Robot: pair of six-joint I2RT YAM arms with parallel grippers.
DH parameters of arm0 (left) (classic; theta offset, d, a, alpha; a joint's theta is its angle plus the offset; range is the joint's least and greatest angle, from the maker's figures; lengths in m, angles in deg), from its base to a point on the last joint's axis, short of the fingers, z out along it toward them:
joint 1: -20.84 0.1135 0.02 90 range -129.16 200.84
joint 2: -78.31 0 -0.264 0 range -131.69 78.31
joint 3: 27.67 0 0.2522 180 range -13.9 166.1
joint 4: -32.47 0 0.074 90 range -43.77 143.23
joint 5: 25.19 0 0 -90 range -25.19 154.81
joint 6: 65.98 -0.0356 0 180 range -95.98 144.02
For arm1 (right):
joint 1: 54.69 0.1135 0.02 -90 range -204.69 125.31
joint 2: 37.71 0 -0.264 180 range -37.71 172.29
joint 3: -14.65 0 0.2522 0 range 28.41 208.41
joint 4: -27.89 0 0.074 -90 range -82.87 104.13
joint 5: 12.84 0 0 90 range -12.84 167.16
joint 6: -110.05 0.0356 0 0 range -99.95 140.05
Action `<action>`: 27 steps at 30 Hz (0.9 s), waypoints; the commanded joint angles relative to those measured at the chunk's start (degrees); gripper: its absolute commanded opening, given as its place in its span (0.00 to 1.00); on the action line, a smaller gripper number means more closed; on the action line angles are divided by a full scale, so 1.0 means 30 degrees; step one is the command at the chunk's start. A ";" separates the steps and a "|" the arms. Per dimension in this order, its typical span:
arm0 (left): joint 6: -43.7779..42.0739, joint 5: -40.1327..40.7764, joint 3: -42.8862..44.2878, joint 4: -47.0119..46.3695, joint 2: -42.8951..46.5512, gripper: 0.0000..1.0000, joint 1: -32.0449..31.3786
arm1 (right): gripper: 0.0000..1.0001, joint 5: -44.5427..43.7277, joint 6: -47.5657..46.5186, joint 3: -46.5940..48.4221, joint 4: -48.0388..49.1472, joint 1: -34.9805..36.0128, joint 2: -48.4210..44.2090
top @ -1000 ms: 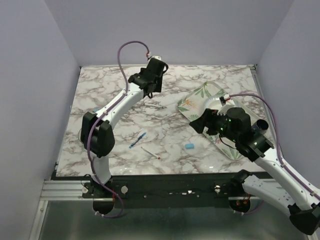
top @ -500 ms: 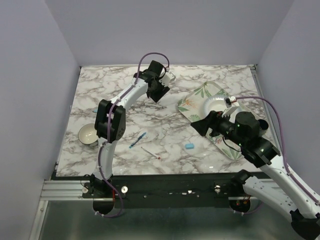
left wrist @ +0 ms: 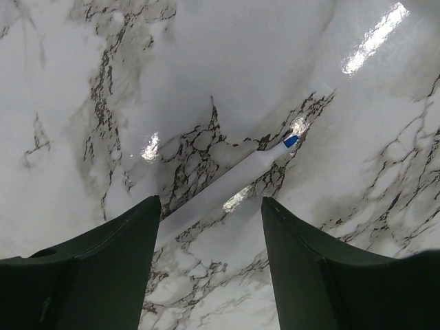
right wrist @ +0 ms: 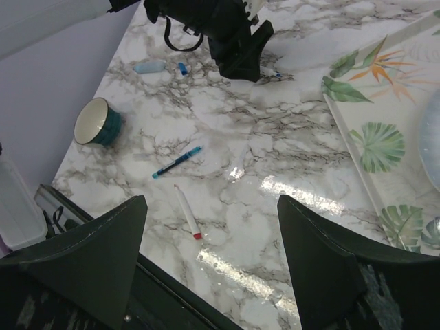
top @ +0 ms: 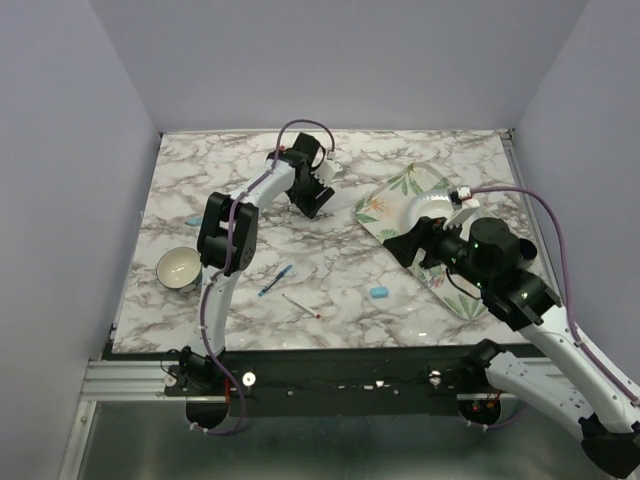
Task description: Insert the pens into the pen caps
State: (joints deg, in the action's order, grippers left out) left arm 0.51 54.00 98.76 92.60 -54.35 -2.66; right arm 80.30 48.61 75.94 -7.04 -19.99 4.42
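My left gripper (top: 312, 197) is open at the far middle of the table, low over a white pen with a blue end (left wrist: 234, 182). The pen lies slantwise just ahead of its jaws (left wrist: 210, 227), one end near the left finger. My right gripper (top: 402, 244) is open and empty, held above the table near the tray; its wrist view (right wrist: 212, 203) looks down on a blue pen (right wrist: 177, 162) and a white pen with a red end (right wrist: 188, 213). A light blue cap (top: 379, 292) lies at front centre. A light blue cap (right wrist: 149, 67) and a blue cap (right wrist: 182, 68) lie at the left.
A dark round cup (top: 180, 268) with a pale inside stands at the front left. A floral rectangular tray (top: 400, 190) holding a white plate lies at the right, partly under my right arm. Walls close the table on the left, back and right.
My left arm has folded back and its gripper has come down over the white pen. My right gripper has risen slightly.
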 commanded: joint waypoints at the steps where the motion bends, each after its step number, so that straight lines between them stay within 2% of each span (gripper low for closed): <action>1: -0.0397 -0.0090 -0.0404 0.0101 -0.0223 0.69 -0.0074 | 0.85 -0.0605 -0.0495 0.0417 -0.0415 -0.0052 0.0195; 3: -0.0251 0.0116 -0.0844 -0.0017 -0.0223 0.66 -0.0074 | 0.85 -0.0635 -0.0583 0.0475 -0.0444 -0.0052 0.0253; 7: 0.0159 0.0643 -0.1693 -0.0456 -0.0077 0.54 -0.0074 | 0.85 -0.0723 -0.0671 0.0564 -0.0444 -0.0081 0.0312; 9: 0.0189 0.1051 -0.2512 -0.0719 0.0215 0.53 -0.0074 | 0.85 -0.0665 -0.0613 0.0593 -0.0444 -0.0052 0.0283; 15: 0.1183 0.1231 -0.3187 -0.0514 0.0566 0.36 -0.0162 | 0.85 0.0125 0.0089 0.0359 -0.0005 -0.0052 0.0049; 18: 0.2120 0.0733 -0.4211 -0.1245 0.1357 0.23 -0.0279 | 0.85 0.0388 0.0617 0.0096 0.0376 -0.0052 0.0019; 19: 0.2355 0.0761 -0.4475 -0.1538 0.1562 0.11 -0.0338 | 0.85 0.0419 0.0763 0.0008 0.0550 -0.0052 0.0019; 22: 0.3321 0.0236 -0.5268 -0.2330 0.2324 0.00 -0.0397 | 0.85 0.0741 0.1349 -0.0372 0.1077 -0.0023 0.0165; 26: 0.5809 -0.1372 -0.5794 -0.3498 0.3522 0.00 -0.0368 | 0.86 0.1645 0.2083 -0.0812 0.1985 -0.0023 0.0517; 27: 0.6278 -0.2973 -0.5970 -0.3735 0.3846 0.00 -0.0367 | 0.86 0.3216 0.1851 -0.0929 0.2278 -0.0052 0.0778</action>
State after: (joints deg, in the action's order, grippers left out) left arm 10.52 54.41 83.63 82.87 -46.66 -3.62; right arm 81.83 52.48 75.09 -4.46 -19.99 5.27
